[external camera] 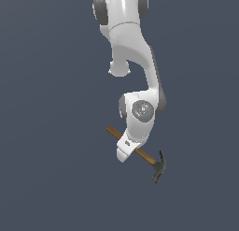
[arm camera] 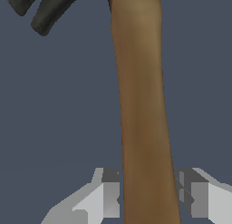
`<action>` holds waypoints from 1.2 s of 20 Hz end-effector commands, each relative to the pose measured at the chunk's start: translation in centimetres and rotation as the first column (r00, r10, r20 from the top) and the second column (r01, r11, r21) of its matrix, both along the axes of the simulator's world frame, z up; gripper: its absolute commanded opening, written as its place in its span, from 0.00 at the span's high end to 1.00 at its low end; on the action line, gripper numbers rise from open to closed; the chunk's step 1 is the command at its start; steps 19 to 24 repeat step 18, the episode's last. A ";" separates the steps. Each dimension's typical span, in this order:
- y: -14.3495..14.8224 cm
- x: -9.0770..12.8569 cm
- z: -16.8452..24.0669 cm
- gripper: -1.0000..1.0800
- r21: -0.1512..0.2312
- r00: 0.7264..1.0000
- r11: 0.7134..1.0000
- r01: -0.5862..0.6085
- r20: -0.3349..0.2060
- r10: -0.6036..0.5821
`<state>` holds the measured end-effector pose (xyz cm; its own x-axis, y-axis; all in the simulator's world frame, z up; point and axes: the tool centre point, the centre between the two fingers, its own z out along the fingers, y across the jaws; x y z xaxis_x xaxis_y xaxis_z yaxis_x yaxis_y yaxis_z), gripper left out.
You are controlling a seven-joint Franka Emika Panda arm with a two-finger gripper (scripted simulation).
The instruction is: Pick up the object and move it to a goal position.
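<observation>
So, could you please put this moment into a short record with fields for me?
scene: simulator render, plain dark blue-grey background
object: claw hammer, brown wooden handle, dark grey metal head
hammer pose: handle runs diagonally, head toward the exterior view's lower right
gripper: straddles the handle, one finger on each side
right-hand finger in the wrist view: at the handle's edge
other finger: a thin gap shows beside the handle
grasp: cannot tell whether it is closed firmly
goal position: no marker visible
</observation>
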<state>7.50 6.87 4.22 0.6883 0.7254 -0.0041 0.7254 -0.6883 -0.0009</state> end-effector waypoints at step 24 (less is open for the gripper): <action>10.2 0.8 9.6 1.00 0.003 1.000 1.000 -0.004 0.003 0.004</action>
